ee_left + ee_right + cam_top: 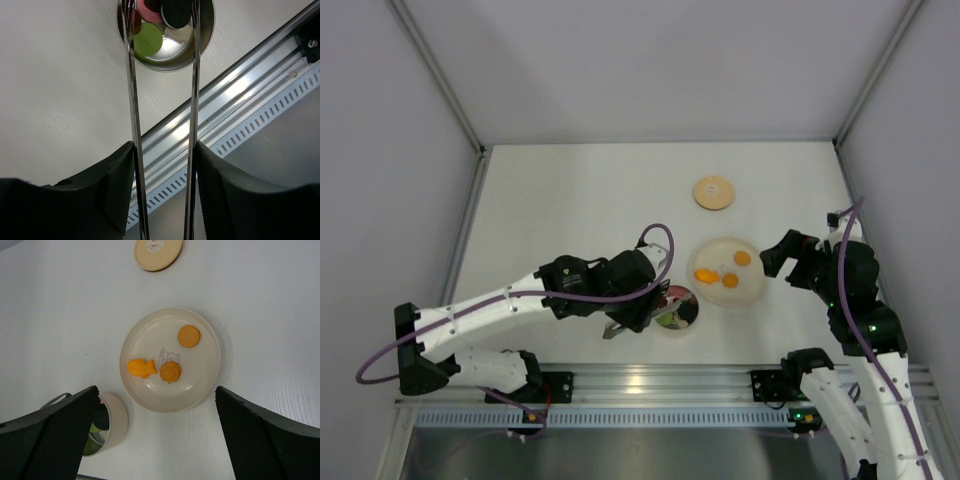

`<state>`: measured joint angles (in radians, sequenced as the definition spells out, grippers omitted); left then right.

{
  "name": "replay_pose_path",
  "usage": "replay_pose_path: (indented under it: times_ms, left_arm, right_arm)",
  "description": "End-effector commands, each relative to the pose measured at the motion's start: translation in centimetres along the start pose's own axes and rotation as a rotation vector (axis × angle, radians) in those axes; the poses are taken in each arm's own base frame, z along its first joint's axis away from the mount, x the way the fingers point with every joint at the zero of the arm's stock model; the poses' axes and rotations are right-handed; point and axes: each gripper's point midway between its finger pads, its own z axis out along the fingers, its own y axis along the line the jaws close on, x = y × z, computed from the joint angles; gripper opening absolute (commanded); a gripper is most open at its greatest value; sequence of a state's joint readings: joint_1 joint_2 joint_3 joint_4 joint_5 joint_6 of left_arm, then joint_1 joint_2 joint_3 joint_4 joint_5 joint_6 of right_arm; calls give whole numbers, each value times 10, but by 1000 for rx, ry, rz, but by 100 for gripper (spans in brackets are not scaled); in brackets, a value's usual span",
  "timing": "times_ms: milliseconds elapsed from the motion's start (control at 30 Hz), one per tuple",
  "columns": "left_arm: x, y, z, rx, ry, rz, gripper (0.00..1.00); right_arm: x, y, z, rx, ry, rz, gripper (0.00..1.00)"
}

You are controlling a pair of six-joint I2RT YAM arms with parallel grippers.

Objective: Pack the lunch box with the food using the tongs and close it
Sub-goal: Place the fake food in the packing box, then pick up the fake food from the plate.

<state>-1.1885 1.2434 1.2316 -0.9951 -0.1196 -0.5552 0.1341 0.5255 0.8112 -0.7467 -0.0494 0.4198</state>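
The left pincer is pinching the tongs. Its two dark fingers press on the outer sides of the two thin metal arms, which stand a little apart and run almost parallel. The tongs reach forward from the pincer, past the aluminium rail at the near edge of the desk, and their tips lie over the open mouth of the lunch box. This small shiny steel cup stands on the desk just in front of the rail and just beside the near left rim of the plate. Some of the food is in the lunch box: a green ball, a black round piece and a pink piece. The black piece shows between the two tong arms, but it cannot be told whether the tips touch it. The rest of the food lies on the pale cream plate: an orange round biscuit, an orange fish-shaped piece and an orange swirl, the last two close together. The tan wooden lid lies flat on the desk beyond the plate, apart from it and well apart from the lunch box. The right pincer hovers by the right side of the plate with its fingers spread wide and nothing between them.
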Motion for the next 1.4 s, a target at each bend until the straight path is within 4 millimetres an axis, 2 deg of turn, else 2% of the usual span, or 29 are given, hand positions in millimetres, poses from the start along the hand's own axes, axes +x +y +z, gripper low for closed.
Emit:
replay_pose_path:
  times_ms: [0,233,400,467,500,533,567,633,667,733,767,833,867,933,967,1033,1133,1367]
  left_arm:
    - [-12,-9,-5,38,-51,-5,55]
    - [-24,-14,-13,49,-80,2,55]
    - [-63,-30,-29,61,-152,23,55]
    - [-76,-35,-26,53,-157,43,55]
    - [-90,-41,-33,65,-191,46,56]
    - [-96,-44,-32,63,-196,54,56]
    - [-99,-46,-19,43,-174,73,56]
    - [-114,-52,-14,37,-190,85,57]
    - [-114,-54,4,18,-159,98,57]
    - [-124,-61,15,22,-161,101,57]
    - [-124,-62,32,7,-134,101,57]
    - [-133,-65,45,7,-138,97,56]
    - [-132,-64,61,-11,-115,98,56]
    - [-139,-63,72,-27,-123,96,56]
    - [-138,-63,85,-36,-105,99,56]
    - [-141,-65,98,-25,-99,98,56]
    - [-138,-65,115,-33,-78,106,55]
    - [-132,-66,134,-23,-49,119,55]
  right_arm:
    - [-5,-2,2,7,-25,-5,100]
    - [-7,-1,1,5,-29,-4,99]
    - [-8,0,2,1,-27,-3,99]
    - [-10,1,2,2,-29,-1,99]
    - [-10,1,1,1,-28,-3,99]
    - [-11,2,0,0,-30,-2,99]
    - [-12,2,0,1,-32,-1,99]
    - [-14,3,-2,1,-35,-4,99]
    - [-16,3,-3,3,-39,-5,99]
    - [-16,3,-5,5,-38,-8,100]
    - [-17,3,-6,5,-38,-10,99]
    - [-18,3,-8,5,-40,-12,99]
    - [-18,3,-9,7,-41,-14,100]
    - [-19,2,-11,9,-44,-15,100]
    - [-18,2,-11,9,-44,-19,99]
    - [-18,2,-12,9,-44,-18,99]
    - [-18,1,-13,13,-43,-18,100]
    - [-15,-1,-11,18,-36,-25,100]
